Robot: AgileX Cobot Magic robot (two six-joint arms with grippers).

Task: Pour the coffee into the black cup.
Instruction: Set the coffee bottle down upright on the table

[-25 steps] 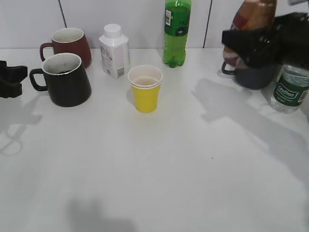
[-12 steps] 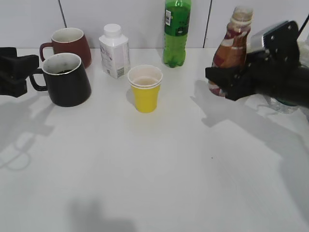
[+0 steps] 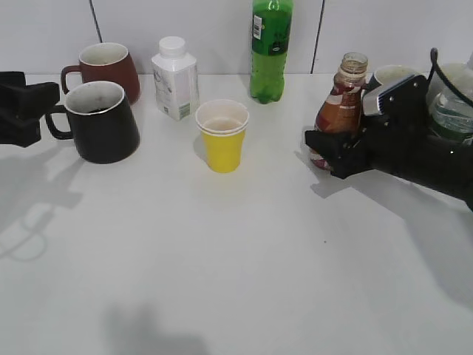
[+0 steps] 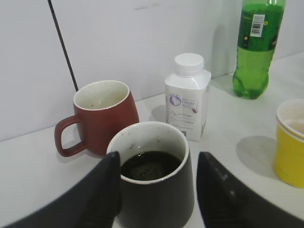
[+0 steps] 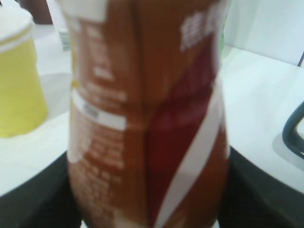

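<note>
The black cup (image 3: 103,122) stands at the left with dark liquid inside, also in the left wrist view (image 4: 154,190). My left gripper (image 3: 33,103) is open just left of the cup's handle; in its wrist view its fingers (image 4: 158,161) flank the cup. The coffee bottle (image 3: 338,103) is upright at the right, its cap off, with its base at the table. It fills the right wrist view (image 5: 147,104). My right gripper (image 3: 325,148) is shut on the bottle's lower body, with dark fingers on both sides (image 5: 147,199).
A maroon mug (image 3: 103,66), a small white bottle (image 3: 175,78) and a tall green soda bottle (image 3: 271,48) stand along the back. A yellow paper cup (image 3: 222,137) is at centre. A dark grey mug (image 3: 392,74) and a water bottle (image 3: 451,107) are behind my right arm.
My right gripper brought the coffee bottle down from high at the back right, leftward and forward, to upright near the table. My left gripper moved right toward the black cup's handle.
</note>
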